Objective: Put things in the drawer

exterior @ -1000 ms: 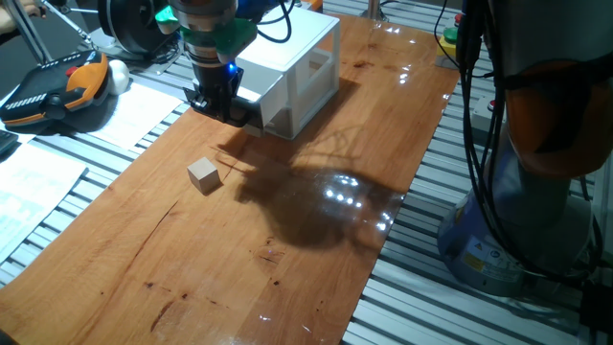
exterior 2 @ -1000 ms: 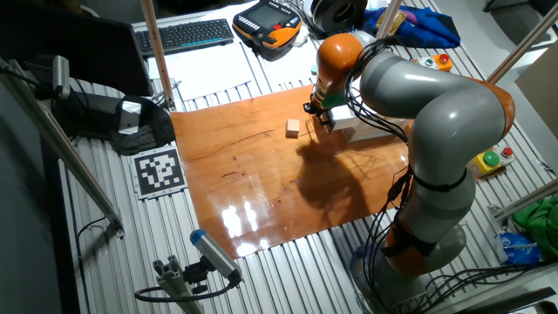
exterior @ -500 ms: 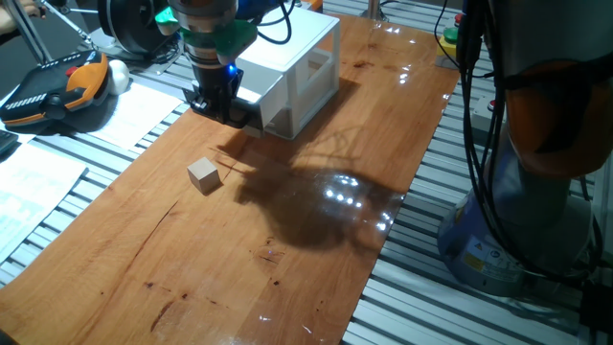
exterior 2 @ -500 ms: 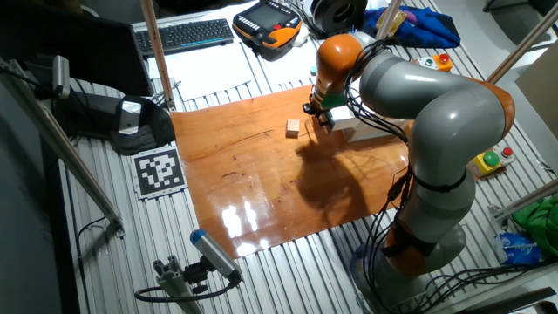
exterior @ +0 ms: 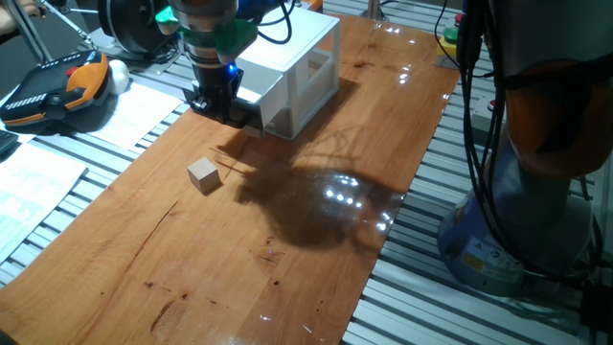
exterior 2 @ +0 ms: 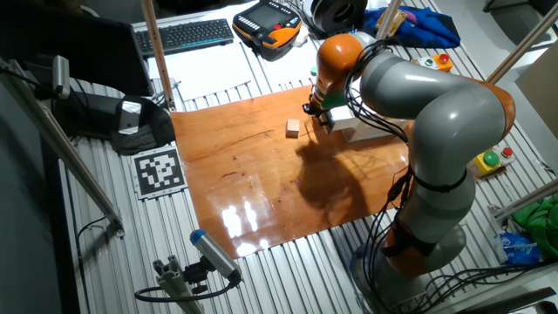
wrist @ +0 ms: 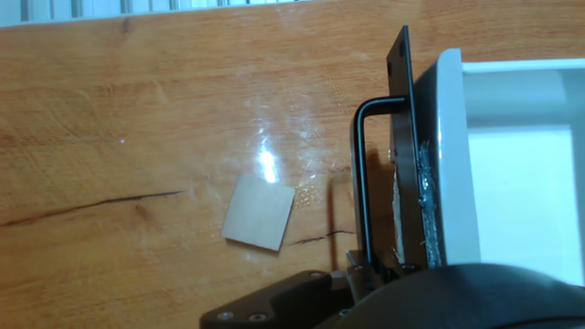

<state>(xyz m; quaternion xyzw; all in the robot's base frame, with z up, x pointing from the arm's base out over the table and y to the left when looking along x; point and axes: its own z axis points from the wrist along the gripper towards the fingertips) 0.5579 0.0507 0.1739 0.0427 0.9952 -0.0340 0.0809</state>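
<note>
A small pale beige wooden cube (exterior: 203, 174) lies alone on the wooden table, in front of the white cabinet (exterior: 297, 57). It also shows in the other fixed view (exterior 2: 293, 128) and in the hand view (wrist: 260, 213). The upper drawer (wrist: 452, 155) is pulled out, and its white tray looks empty. The dark handle bar (wrist: 360, 183) crosses the drawer's front. My gripper (exterior: 222, 107) is at the drawer front, at one end of the handle (wrist: 366, 270). The fingertips are mostly hidden, so I cannot tell whether they grip the bar. The cube is a short way from the gripper.
An orange and black teach pendant (exterior: 57, 91) and papers (exterior: 29, 182) lie on the slatted bench left of the table. A keyboard (exterior 2: 183, 35) and a printed marker tag (exterior 2: 159, 170) sit beyond the table's edges. The arm's base (exterior 2: 418, 235) stands at the table's side.
</note>
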